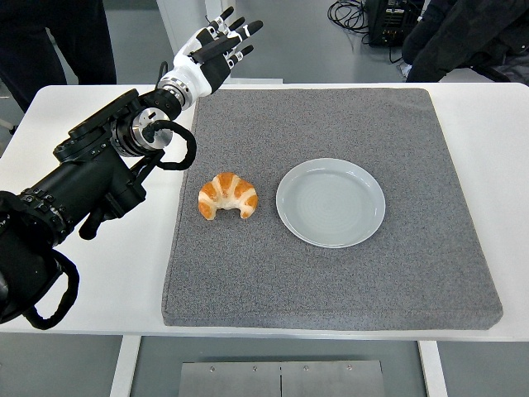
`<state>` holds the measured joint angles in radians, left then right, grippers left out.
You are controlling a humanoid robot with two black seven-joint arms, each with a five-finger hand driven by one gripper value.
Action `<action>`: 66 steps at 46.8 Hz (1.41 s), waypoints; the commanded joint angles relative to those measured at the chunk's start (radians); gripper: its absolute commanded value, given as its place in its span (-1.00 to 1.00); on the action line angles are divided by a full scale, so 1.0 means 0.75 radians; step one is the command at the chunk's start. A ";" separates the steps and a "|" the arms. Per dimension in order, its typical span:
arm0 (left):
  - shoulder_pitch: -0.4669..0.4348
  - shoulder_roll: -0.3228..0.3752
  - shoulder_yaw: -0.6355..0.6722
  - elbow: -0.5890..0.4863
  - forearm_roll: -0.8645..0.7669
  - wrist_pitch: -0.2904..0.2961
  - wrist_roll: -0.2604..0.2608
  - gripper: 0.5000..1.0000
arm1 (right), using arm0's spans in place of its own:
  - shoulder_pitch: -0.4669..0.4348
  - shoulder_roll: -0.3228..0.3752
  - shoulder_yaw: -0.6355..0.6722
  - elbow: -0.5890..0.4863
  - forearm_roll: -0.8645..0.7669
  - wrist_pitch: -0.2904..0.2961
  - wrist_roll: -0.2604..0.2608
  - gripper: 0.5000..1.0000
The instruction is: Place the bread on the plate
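Head view over a white table (504, 124): a croissant (228, 196) lies on a grey mat (331, 273) that covers most of the tabletop, its curved back toward the far side and its two tips pointing at the near edge. Just to its right, close but not touching, sits a round pale grey-green plate (331, 203), bare of food. The bread is thus on the mat beside the plate, not on it. From the left edge the robot's black left arm (83, 190) reaches diagonally up across the table's left margin, a black cable looping near its wrist. Its left hand (216, 51), white at the palm with black fingers, is raised over the mat's far left corner, well apart from the croissant, fingers spread and extended, holding nothing. Beyond the table's far edge, a person in dark clothing (58, 41) stands at upper left, and another dark-clad figure (463, 37) shows at upper right near black equipment and cables (364, 16) on the grey floor.
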<state>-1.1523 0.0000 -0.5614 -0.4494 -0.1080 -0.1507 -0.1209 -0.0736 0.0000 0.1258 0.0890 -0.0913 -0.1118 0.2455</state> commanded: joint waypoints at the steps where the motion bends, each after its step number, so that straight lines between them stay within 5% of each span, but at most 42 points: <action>1: 0.004 0.000 0.000 -0.010 0.003 0.007 0.000 0.99 | 0.000 0.000 0.000 0.000 -0.001 0.000 0.000 1.00; 13: 0.007 0.000 0.002 -0.022 0.005 0.023 0.032 0.99 | 0.000 0.000 0.000 0.000 -0.001 0.000 0.000 1.00; 27: 0.027 0.004 0.051 -0.253 0.011 0.025 0.085 0.99 | 0.000 0.000 0.000 0.000 -0.001 0.000 0.000 1.00; 57: 0.056 0.372 0.168 -0.726 0.126 0.074 0.102 0.99 | 0.000 0.000 0.000 0.000 0.001 0.000 0.000 1.00; 66: 0.037 0.472 0.296 -0.869 0.126 0.076 0.229 0.99 | 0.000 0.000 0.000 0.000 0.001 0.000 0.000 1.00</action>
<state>-1.1170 0.3291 -0.3732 -1.0696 -0.0142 -0.0956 0.0231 -0.0736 0.0000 0.1258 0.0890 -0.0911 -0.1118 0.2454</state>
